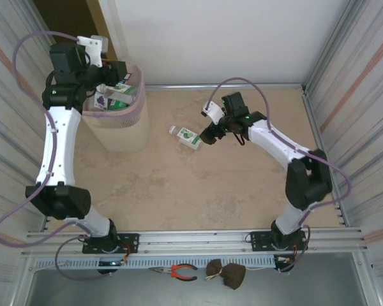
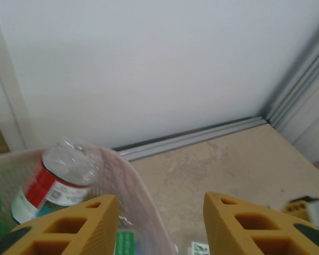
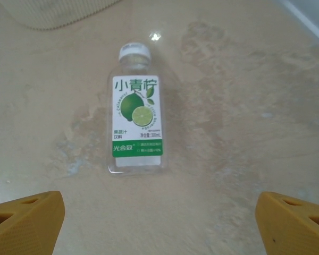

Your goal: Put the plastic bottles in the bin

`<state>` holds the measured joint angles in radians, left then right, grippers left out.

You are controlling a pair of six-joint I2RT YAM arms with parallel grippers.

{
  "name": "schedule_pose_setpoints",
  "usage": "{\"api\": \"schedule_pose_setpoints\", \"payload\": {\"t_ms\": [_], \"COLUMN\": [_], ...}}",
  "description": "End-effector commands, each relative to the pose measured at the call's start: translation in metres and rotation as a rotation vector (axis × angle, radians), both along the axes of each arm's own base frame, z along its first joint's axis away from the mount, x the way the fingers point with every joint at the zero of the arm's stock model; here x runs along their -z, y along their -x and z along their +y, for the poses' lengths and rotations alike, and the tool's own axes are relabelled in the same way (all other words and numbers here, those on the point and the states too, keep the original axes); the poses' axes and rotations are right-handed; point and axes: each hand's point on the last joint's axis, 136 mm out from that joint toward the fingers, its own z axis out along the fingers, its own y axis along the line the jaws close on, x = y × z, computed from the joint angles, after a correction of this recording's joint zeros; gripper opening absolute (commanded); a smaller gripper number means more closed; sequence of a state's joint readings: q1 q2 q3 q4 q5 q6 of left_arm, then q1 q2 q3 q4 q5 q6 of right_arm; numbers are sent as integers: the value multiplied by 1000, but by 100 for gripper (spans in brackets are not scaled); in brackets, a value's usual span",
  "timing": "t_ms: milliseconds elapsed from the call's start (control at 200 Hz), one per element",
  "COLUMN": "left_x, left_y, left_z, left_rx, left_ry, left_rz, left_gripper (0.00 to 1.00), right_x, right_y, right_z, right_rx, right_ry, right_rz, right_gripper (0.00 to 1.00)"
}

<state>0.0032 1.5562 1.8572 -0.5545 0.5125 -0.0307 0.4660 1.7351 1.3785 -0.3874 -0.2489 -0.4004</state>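
One clear, flat-sided plastic bottle with a white cap and a green lime label [image 3: 136, 125] lies on its side on the mottled beige tabletop [image 1: 179, 191], just ahead of the right gripper [image 3: 159, 223]. That gripper's yellow jaws are spread far wider than the bottle, with nothing between them. The bottle's cap points away from the jaws and its base toward them, so its long axis runs straight out from the gap, a little nearer the left-hand jaw in the wrist view. Across the table, the left gripper [image 2: 159, 223] hangs over the tall translucent pinkish-beige plastic bin [image 1: 122, 135], its jaws also parted and empty. Below and beside them, inside the rim, sit several bottles already binned [image 1: 117, 95], among them a clear bottle with a red label [image 2: 56, 178]. The lone bottle looks light, and clear enough that it may be empty, though colourless liquid cannot be ruled out. Its thin walls would likely give under a hard squeeze, and the glossy label offers a slick surface. The safest hold appears to be across the labelled middle of the body, jaws closing on the two narrow sides, with firm but modest pressure so the bottle neither buckles nor squirts forward. The cap and neck look too small and round for a sure grip. Lying flat, it leaves little room beneath, so the jaws would have to come down close to the tabletop.
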Motion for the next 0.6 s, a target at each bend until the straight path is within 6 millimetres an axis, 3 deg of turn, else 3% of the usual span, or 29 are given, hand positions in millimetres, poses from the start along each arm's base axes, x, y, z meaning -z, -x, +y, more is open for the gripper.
{"api": "schedule_pose_setpoints", "payload": {"t_ms": [0, 311, 596], "left_x": [11, 24, 38], "left_y": [25, 66, 80], "left_z": [-19, -36, -49], "left_rx": [71, 101, 130], "left_ry": [44, 102, 111], "left_rz": [45, 55, 87], "left_gripper": [48, 52, 54], "right_x": [17, 79, 114], "right_y": [-6, -24, -34], "right_z": [13, 41, 57], "right_rx": [-33, -88, -98], "right_ry": [-17, 42, 79], "right_rz": [75, 144, 188], "right_gripper": [91, 95, 96]}}
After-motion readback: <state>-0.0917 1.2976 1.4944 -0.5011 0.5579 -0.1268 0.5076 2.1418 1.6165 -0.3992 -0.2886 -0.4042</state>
